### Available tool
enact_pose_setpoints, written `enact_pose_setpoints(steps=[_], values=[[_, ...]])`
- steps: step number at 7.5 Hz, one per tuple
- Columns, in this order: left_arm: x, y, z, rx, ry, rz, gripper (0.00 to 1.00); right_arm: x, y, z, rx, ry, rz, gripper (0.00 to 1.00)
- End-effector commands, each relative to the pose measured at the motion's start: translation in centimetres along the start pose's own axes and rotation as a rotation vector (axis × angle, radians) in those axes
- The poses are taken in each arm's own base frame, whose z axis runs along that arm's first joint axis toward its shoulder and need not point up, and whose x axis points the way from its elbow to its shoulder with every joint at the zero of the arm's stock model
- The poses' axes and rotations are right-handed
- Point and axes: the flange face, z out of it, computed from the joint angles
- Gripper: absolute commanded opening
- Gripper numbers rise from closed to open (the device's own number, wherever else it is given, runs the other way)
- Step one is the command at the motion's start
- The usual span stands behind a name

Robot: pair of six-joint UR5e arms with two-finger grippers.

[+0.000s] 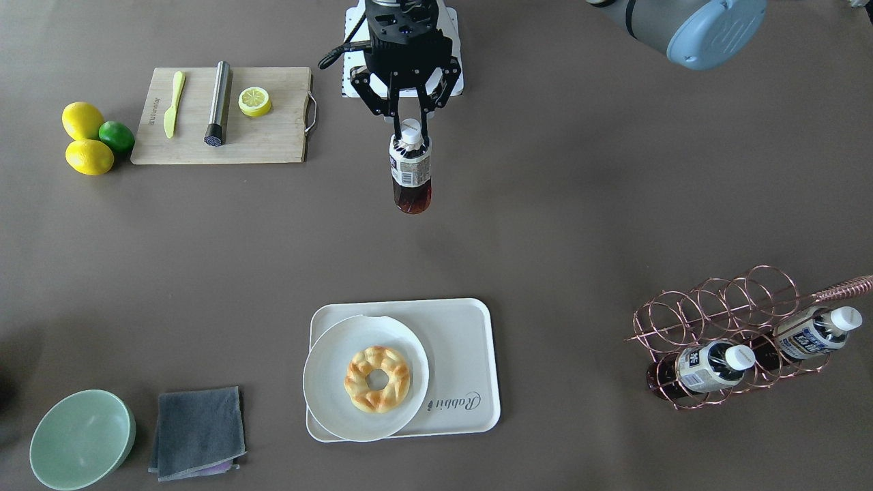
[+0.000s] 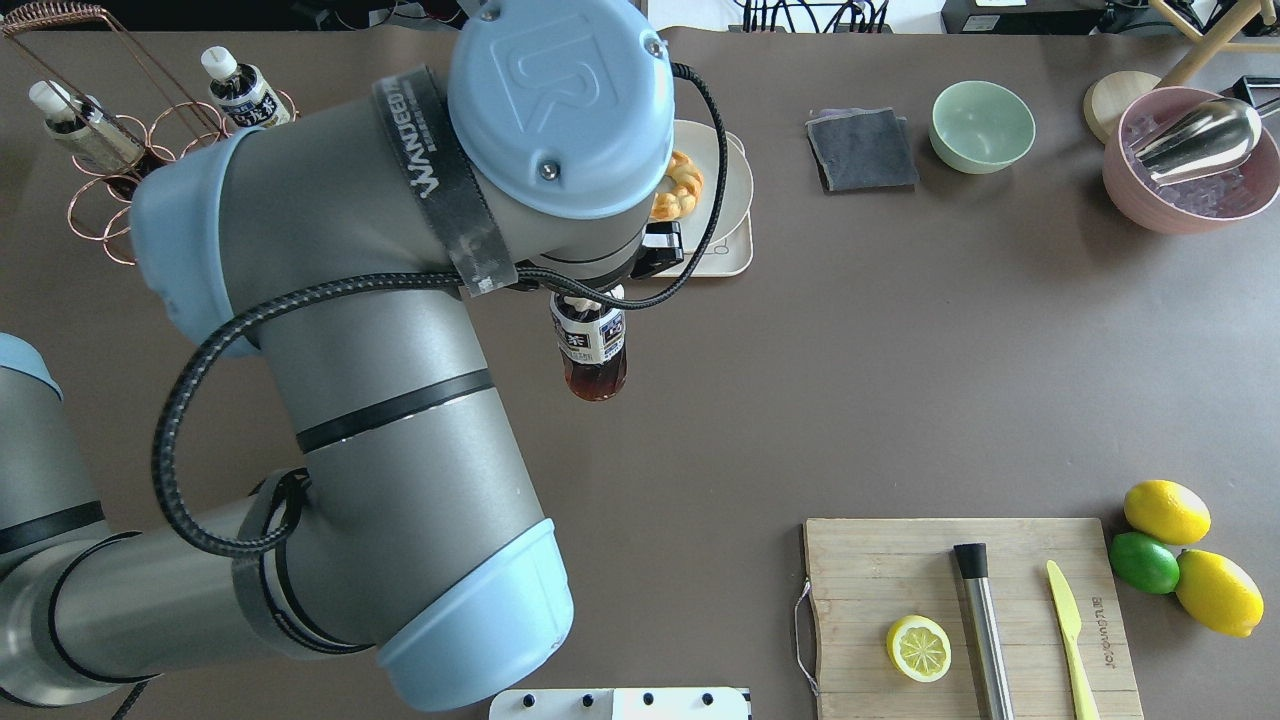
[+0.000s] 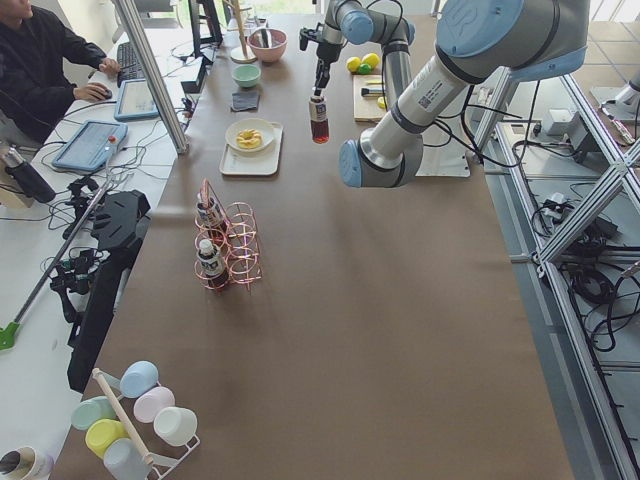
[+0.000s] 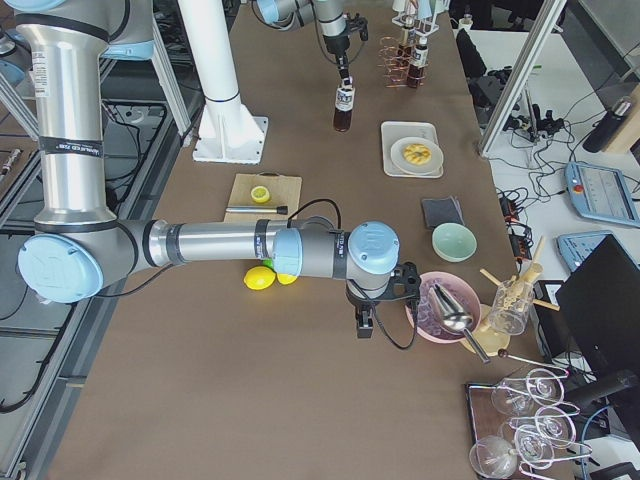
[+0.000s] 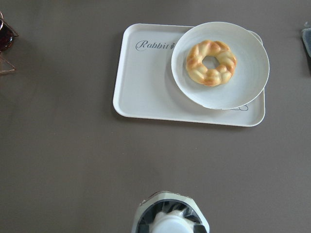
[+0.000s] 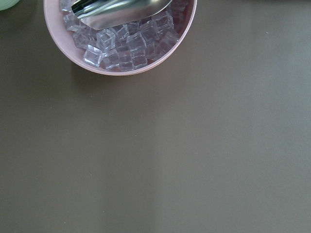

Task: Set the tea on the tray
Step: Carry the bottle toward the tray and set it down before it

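Currently the left gripper [image 1: 410,121] is pinched on the neck of the tea [image 1: 410,174], just under its white cap. The bottle hangs upright above the table, well apart from the tray [image 1: 467,341]. The tray carries a plate [image 1: 327,382]. The right gripper [image 4: 363,328] hangs beside the pink ice bowl [image 2: 1170,218]; its jaw state is unclear.

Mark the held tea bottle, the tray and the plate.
tea bottle [image 1: 410,167], front-facing view, its label
tray [image 1: 464,341], front-facing view, bare floor above its script
plate [image 1: 325,375], front-facing view, its bare left side
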Motion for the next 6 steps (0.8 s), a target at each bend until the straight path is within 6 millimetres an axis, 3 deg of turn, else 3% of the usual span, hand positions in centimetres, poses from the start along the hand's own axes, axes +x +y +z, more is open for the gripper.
enact_pose_setpoints(steps=[1,4,6], values=[[2.8,2.6,3.7,-0.014,0.025,0.008,0.0,-0.1,-0.3,-0.2,0.003,0.004,-0.002,1.0],[2.8,4.1,4.8,-0.033,0.015,0.027,0.0,-0.1,-0.4,-0.2,0.004,0.007,-0.004,1.0],[1.8,5.0,7.3,-0.02,0.052,0.034,0.0,-0.2,-0.5,-0.3,0.004,0.011,-0.005,1.0]])
